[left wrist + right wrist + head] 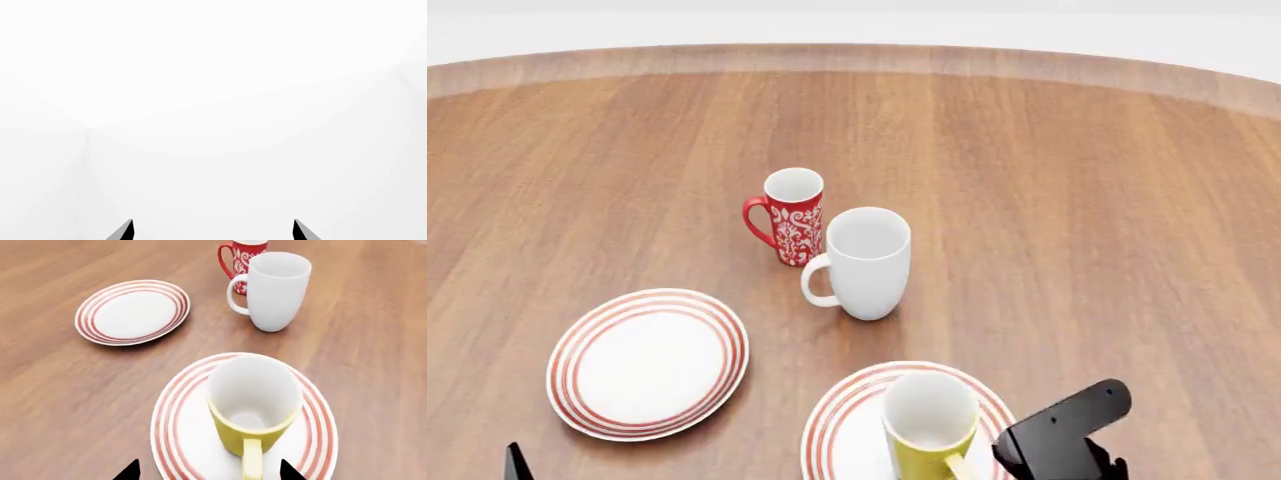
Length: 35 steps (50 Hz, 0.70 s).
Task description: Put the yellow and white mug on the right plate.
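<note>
The yellow and white mug (pixel 253 432) stands upright on the right plate (pixel 180 405), a white plate with thin red rings. Its handle (pixel 252 460) points toward my right gripper (pixel 208 471). That gripper is open and empty, with one dark fingertip on each side of the handle, just short of the mug. In the head view the mug (pixel 928 445) and plate (pixel 834 420) sit at the bottom edge, with the right arm's black body (pixel 1065 432) beside them. My left gripper (pixel 213 229) is open and empty and faces only blank white.
The other ringed plate (pixel 647 362) lies to the left. A tall all-white mug (pixel 868 265) and a slim red patterned mug (pixel 791 215) stand together behind the right plate. The wooden table (pixel 1094 200) stretches far back and right.
</note>
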### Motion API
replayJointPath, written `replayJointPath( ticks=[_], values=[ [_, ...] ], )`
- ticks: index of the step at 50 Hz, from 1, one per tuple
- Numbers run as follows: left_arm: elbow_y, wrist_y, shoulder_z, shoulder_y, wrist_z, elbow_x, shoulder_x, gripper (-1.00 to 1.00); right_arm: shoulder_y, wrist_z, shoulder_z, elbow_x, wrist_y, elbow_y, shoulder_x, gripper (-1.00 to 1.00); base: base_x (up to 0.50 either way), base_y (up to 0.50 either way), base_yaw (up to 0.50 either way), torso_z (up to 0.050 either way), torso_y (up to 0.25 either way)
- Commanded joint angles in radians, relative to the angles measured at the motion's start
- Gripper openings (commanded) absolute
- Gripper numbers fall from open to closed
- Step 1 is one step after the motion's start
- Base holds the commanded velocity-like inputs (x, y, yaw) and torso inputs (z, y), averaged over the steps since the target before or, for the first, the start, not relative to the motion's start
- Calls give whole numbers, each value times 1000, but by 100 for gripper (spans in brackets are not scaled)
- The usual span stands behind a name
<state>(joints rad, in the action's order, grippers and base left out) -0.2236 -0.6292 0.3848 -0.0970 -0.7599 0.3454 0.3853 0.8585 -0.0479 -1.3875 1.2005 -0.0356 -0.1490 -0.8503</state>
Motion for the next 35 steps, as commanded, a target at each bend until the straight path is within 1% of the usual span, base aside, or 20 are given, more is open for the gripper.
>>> replayJointPath(
  ticks=[1, 3, 5, 6, 9, 12, 13, 14, 15, 16, 19, 20, 22, 24, 27, 29, 30, 32, 33, 35],
  values=[
    [-10, -3, -27, -5, 19, 8, -18, 100, -150, -210, 67, -28, 200, 376, -192, 100, 0, 0, 0, 0, 0],
    [-6, -4, -27, -4, 18, 5, -17, 100, -176, -275, 62, -135, 239, 382, -195, 100, 0, 0, 0, 0, 0],
    [-4, 1, -26, 1, 22, -9, -15, 100, -219, -330, 72, -157, 304, 384, -192, 100, 0, 0, 0, 0, 0],
    [-2, 8, -26, 6, 27, -26, -13, 100, -253, -426, 85, -260, 364, 369, -181, 100, 0, 0, 0, 0, 0],
    [3, 27, -23, 13, 42, -67, -10, 100, -315, -533, 121, -293, 471, 335, -157, 100, 0, 0, 0, 0, 0],
    [9, 25, -31, 14, 40, -64, 3, 100, -406, -714, 190, -450, 656, 269, -113, 100, 0, 0, 0, 0, 0],
    [24, 14, -28, 14, 43, -69, 12, 100, -432, -813, 215, -600, 681, 240, -98, 100, 0, 0, 0, 0, 0],
    [28, 12, -28, 14, 44, -70, 15, 100, -439, -833, 221, -626, 688, 234, -93, 100, 0, 0, 0, 0, 0],
    [52, -8, -24, 12, 47, -57, 32, 100, -476, -892, 257, -681, 773, 206, -72, 100, 0, 0, 0, 0, 0],
    [73, -33, -23, 7, 46, -48, 50, 100, -501, -982, 298, -790, 798, 184, -58, 100, 0, 0, 0, 0, 0],
    [145, -109, -45, -13, 3, 40, 95, 100, -549, -1080, 352, -916, 880, 99, -8, 100, 0, 0, 0, 0, 0],
    [164, -120, -52, -16, -10, 48, 101, 100, -553, -1094, 360, -945, 877, 88, -2, 100, 0, 0, 0, 0, 0],
    [301, -145, -99, -22, -76, 42, 129, 100, -602, -1249, 451, -1138, 897, 28, 32, 100, 0, 0, 0, 0, 0],
    [333, -150, -125, -23, -109, 38, 135, 100, -619, -1299, 483, -1210, 890, 21, 36, 100, 0, 0, 0, 0, 0],
    [387, -118, -201, 11, -170, 10, 140, 100, -625, -1369, 546, -1195, 849, 37, 20, 100, 0, 0, 0, 0, 0],
    [369, -60, -271, 60, -179, -91, 154, 100, -596, -1405, 604, -1137, 816, 53, -10, 100, 0, 0, 0, 0, 0],
    [323, -16, -331, 87, -203, -108, 167, 100, -575, -1444, 659, -1101, 784, 80, -40, 100, 0, 0, 0, 0, 0],
    [283, 5, -374, 103, -212, -144, 182, 100, -564, -1483, 715, -1096, 761, 110, -67, 100, 0, 0, 0, 0, 0],
    [202, 50, -451, 117, -244, -128, 200, 100, -565, -1517, 807, -1114, 724, 165, -102, 100, 0, 0, 0, 0, 0],
    [132, 106, -515, 127, -253, -184, 212, 100, -605, -1516, 922, -1147, 691, 220, -110, 100, 0, 0, 0, 0, 0]
  ],
)
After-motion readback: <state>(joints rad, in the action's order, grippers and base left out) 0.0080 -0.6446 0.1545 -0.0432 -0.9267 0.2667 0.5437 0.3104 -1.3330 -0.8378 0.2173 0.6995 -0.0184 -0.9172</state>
